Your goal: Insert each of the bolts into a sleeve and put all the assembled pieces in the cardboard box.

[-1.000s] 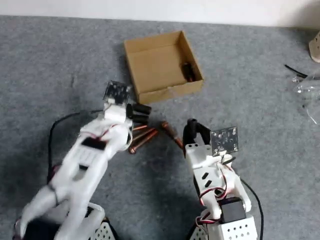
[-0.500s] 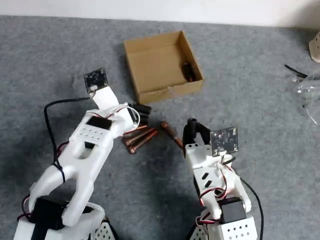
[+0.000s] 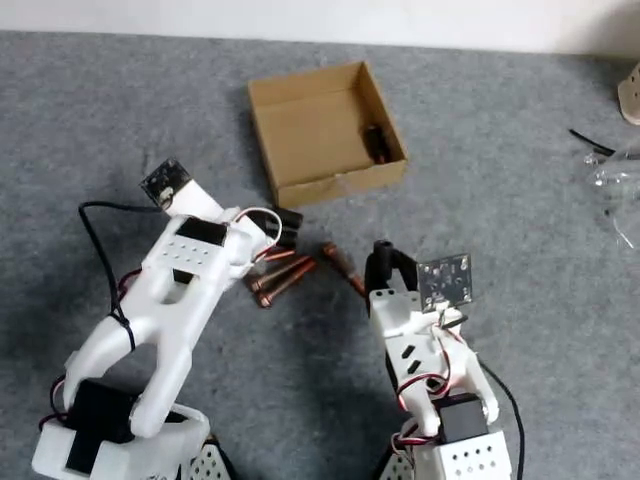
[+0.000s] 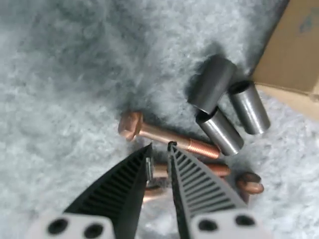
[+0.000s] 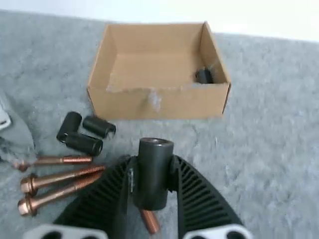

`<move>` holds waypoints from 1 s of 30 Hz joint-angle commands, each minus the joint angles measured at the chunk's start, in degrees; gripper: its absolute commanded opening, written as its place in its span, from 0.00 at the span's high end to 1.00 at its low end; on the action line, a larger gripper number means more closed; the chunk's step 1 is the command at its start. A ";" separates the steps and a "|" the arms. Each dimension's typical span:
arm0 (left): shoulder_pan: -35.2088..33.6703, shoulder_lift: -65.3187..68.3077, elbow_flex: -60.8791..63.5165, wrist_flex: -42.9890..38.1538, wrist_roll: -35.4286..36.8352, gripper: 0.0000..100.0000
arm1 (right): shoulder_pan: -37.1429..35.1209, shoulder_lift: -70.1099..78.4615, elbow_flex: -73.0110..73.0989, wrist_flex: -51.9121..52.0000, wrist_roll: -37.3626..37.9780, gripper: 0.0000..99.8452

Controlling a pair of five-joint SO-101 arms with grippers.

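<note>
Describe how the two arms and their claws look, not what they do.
Both are white moulded plastic with black motor blocks. The left arm has a looping black cable; the right arm shows thin red and white wires. Each wrist carries a small camera board. The left claw and right claw are black with ribbed inner faces.

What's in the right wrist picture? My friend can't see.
The pincer grips a black sleeve upright; a copper bolt tip shows on the table below it. Beyond sits an open box with one dark piece inside; three more bolts and three loose sleeves lie nearby.
</note>
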 commanded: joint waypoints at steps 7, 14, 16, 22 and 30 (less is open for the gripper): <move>0.92 2.77 -3.12 0.26 4.04 0.93 | 0.66 -1.01 1.27 -4.70 4.31 1.00; 1.98 15.69 -11.38 5.01 5.98 0.93 | 0.84 -1.01 1.36 -4.79 4.57 1.00; 1.98 17.27 -14.02 7.65 7.38 0.93 | 0.84 -1.01 1.36 -4.79 4.66 1.00; 1.36 20.97 -15.69 8.00 7.65 0.93 | 0.66 -1.01 1.36 -4.79 4.66 1.00; 1.01 21.93 -16.48 8.26 7.74 0.93 | 0.66 -1.01 1.36 -4.79 4.75 1.00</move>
